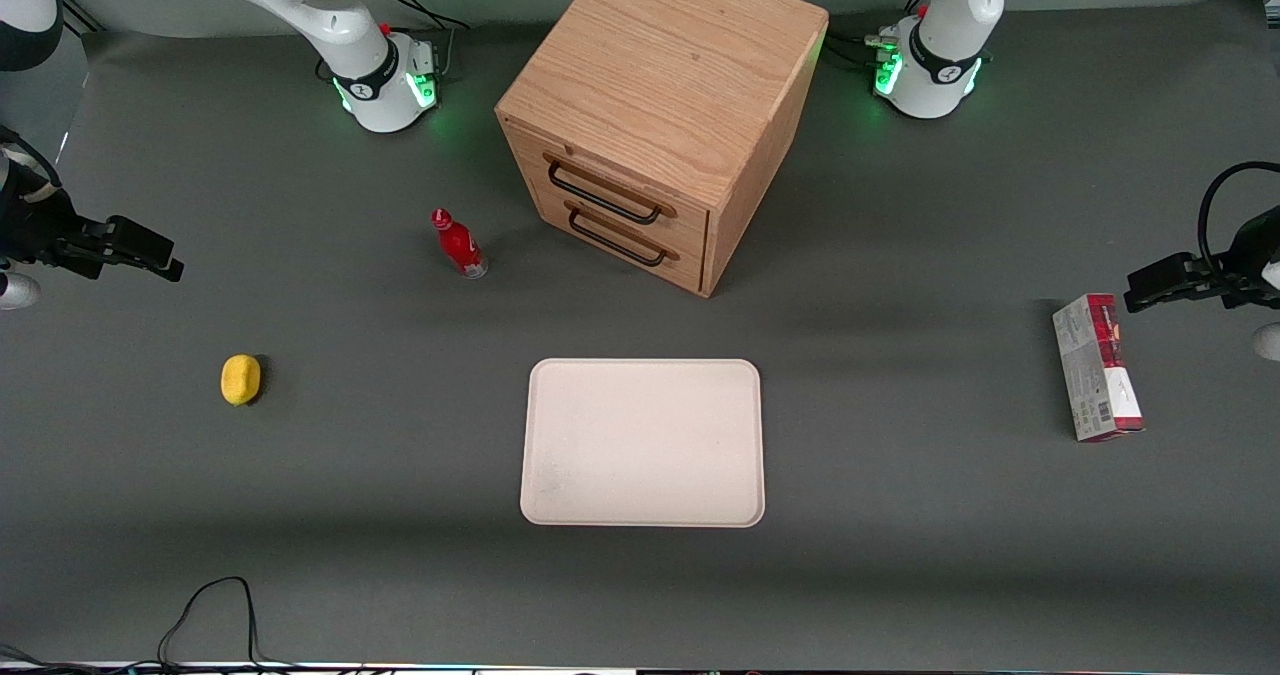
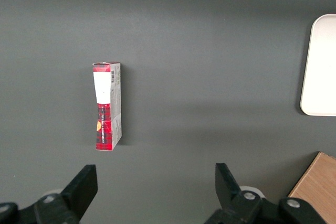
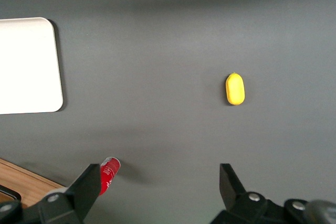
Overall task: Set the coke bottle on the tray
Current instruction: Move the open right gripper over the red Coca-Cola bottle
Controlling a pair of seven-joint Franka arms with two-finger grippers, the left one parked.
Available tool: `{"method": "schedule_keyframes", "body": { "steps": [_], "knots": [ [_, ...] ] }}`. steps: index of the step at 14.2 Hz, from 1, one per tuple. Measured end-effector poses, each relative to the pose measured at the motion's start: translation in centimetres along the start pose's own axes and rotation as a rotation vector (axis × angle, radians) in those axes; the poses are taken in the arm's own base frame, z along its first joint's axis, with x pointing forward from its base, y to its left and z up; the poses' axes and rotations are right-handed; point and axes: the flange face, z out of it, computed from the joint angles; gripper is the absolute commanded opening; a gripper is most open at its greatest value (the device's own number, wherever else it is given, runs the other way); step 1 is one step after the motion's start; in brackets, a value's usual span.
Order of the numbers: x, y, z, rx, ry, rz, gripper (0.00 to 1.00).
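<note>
The coke bottle (image 1: 459, 243) is a small red bottle with a red cap, standing upright on the grey table just in front of the drawer cabinet. It is farther from the front camera than the tray (image 1: 642, 442), a flat pale beige rectangle with nothing on it. My gripper (image 1: 160, 258) hovers toward the working arm's end of the table, well apart from the bottle. In the right wrist view the gripper (image 3: 160, 174) is open and holds nothing. One finger partly hides the bottle (image 3: 108, 174), and a corner of the tray (image 3: 26, 66) shows.
A yellow lemon (image 1: 240, 379) (image 3: 235, 88) lies between my gripper and the tray. The wooden drawer cabinet (image 1: 660, 105) stands at the table's middle, farther back. A red-and-grey box (image 1: 1097, 367) (image 2: 107, 106) lies toward the parked arm's end. A black cable (image 1: 210, 605) loops at the near edge.
</note>
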Motion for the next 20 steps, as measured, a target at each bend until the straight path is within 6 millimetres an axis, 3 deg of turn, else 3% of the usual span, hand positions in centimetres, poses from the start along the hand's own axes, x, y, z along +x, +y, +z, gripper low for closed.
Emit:
{"method": "schedule_keyframes", "body": {
  "steps": [6,8,11,14,16,18,20],
  "knots": [
    [-0.2,-0.5,0.1,-0.001,-0.014,-0.011,1.00],
    [-0.8,-3.3,0.5,0.005,-0.044,-0.043,1.00],
    [-2.4,-9.0,1.4,0.032,-0.083,-0.048,1.00],
    [-6.0,-14.7,2.3,0.020,-0.104,-0.077,1.00],
    [-9.1,-17.3,3.1,0.016,-0.103,-0.095,1.00],
    [-12.5,-18.8,4.4,0.014,-0.101,-0.124,1.00],
    [-15.6,-18.9,6.1,0.011,-0.106,-0.141,1.00]
  ]
}}
